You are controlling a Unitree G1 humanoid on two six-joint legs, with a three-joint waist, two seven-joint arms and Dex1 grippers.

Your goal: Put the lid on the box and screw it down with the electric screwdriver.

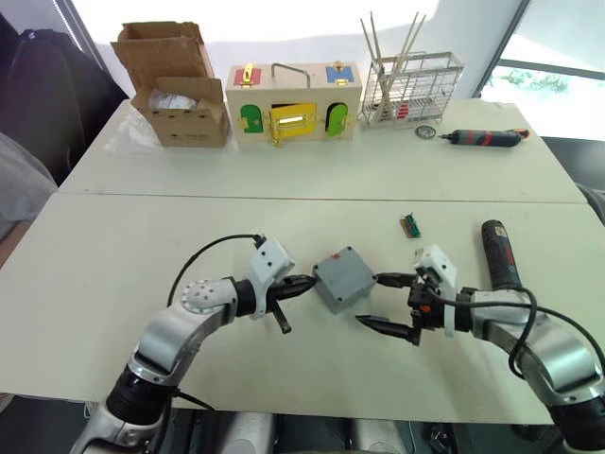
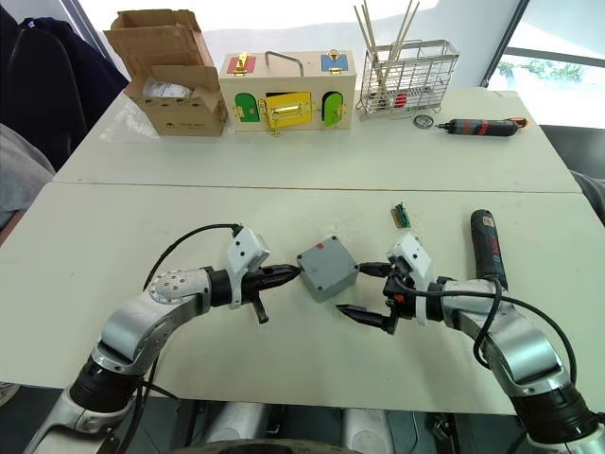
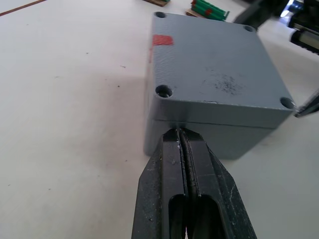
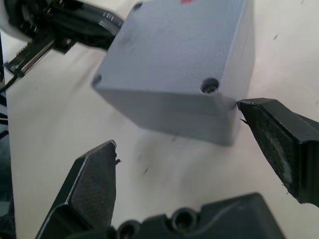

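The grey box (image 1: pixel 344 281) stands in the middle of the near table with the lid (image 3: pixel 219 69) lying flat on top of it; a red mark shows at one lid edge. My left gripper (image 1: pixel 308 282) is shut and empty, its tips (image 3: pixel 179 137) pressed against the box's left side at the lid seam. My right gripper (image 1: pixel 380 302) is open at the box's right side, with one finger (image 4: pixel 279 144) touching a lower corner and the other finger (image 4: pixel 92 184) off the box. The electric screwdriver (image 1: pixel 498 253), thick and black, lies on the table to the right of my right gripper.
A small green part (image 1: pixel 410 225) lies behind the right gripper. Along the far table stand an open cardboard box (image 1: pixel 175 85), a wooden box with coloured doors (image 1: pixel 295 102), a wire basket with sticks (image 1: pixel 411 90) and a slim red-and-black screwdriver (image 1: pixel 487 138).
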